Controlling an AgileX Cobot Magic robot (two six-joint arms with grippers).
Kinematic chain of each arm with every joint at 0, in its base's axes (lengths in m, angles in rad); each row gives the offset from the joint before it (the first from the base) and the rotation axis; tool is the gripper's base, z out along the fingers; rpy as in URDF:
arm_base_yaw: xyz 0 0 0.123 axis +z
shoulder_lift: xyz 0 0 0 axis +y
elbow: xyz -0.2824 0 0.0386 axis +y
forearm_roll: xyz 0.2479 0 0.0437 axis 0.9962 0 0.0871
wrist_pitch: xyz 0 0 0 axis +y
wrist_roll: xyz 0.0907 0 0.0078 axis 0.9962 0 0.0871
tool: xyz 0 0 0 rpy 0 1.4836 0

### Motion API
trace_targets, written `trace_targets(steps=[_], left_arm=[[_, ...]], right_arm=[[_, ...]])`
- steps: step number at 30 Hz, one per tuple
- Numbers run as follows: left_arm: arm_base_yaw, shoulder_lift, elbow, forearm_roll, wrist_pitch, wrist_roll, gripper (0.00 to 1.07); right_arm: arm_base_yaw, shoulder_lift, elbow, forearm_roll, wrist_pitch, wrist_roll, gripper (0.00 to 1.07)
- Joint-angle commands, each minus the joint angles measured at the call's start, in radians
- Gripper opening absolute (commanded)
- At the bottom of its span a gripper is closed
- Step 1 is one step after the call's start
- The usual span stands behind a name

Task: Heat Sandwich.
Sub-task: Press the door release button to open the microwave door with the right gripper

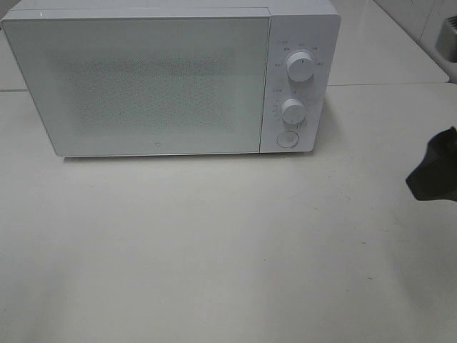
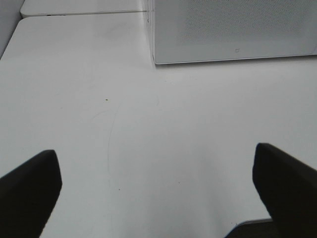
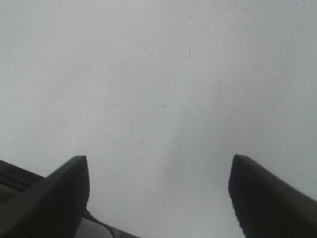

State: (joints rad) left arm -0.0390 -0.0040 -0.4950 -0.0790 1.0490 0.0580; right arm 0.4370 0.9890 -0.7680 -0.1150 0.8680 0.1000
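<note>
Sandwich nowhere in sight. Hovering over the table with left gripper and right gripper both spread wide, gripping nothing. Further back, shut microwave: best to press its round button squarely, no sliding.

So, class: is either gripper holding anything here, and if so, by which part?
Nothing is held: the left gripper and right gripper both stand open, empty, over the table.

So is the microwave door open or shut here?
Shut: the door lies flush with the control panel, with no gap showing along its edges.
</note>
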Motion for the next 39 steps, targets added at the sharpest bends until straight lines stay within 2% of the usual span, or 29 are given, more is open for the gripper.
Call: trace_targets(steps=[1, 9, 16, 20, 21, 24, 26, 39], left_arm=[[0.003, -0.022, 0.003, -0.001, -0.012, 0.000, 0.98], [0.003, -0.022, 0.003, -0.001, -0.012, 0.000, 0.98], [0.003, -0.022, 0.003, -0.001, -0.012, 0.000, 0.98], [0.003, -0.022, 0.003, -0.001, -0.012, 0.000, 0.98], [0.003, -0.022, 0.003, -0.001, -0.012, 0.000, 0.98], [0.003, -0.022, 0.003, -0.001, -0.012, 0.000, 0.98], [0.003, -0.022, 0.003, -0.001, -0.012, 0.000, 0.98], [0.003, -0.022, 0.003, -0.001, -0.012, 0.000, 0.98]], right_arm=[[-0.003, -0.098, -0.003, -0.006, 0.071, -0.017, 0.76], [-0.007, -0.352, 0.000, -0.010, 0.179, -0.020, 0.76], [-0.007, -0.559, 0.071, -0.018, 0.259, -0.006, 0.76], [-0.054, -0.654, 0.110, -0.014, 0.304, 0.004, 0.76], [-0.097, -0.705, 0.125, -0.011, 0.318, 0.003, 0.76], [-0.137, -0.749, 0.134, -0.008, 0.327, -0.005, 0.76], [-0.194, -0.818, 0.146, -0.004, 0.326, -0.013, 0.76], [-0.366, -1.016, 0.223, 0.025, 0.269, -0.017, 0.76]])
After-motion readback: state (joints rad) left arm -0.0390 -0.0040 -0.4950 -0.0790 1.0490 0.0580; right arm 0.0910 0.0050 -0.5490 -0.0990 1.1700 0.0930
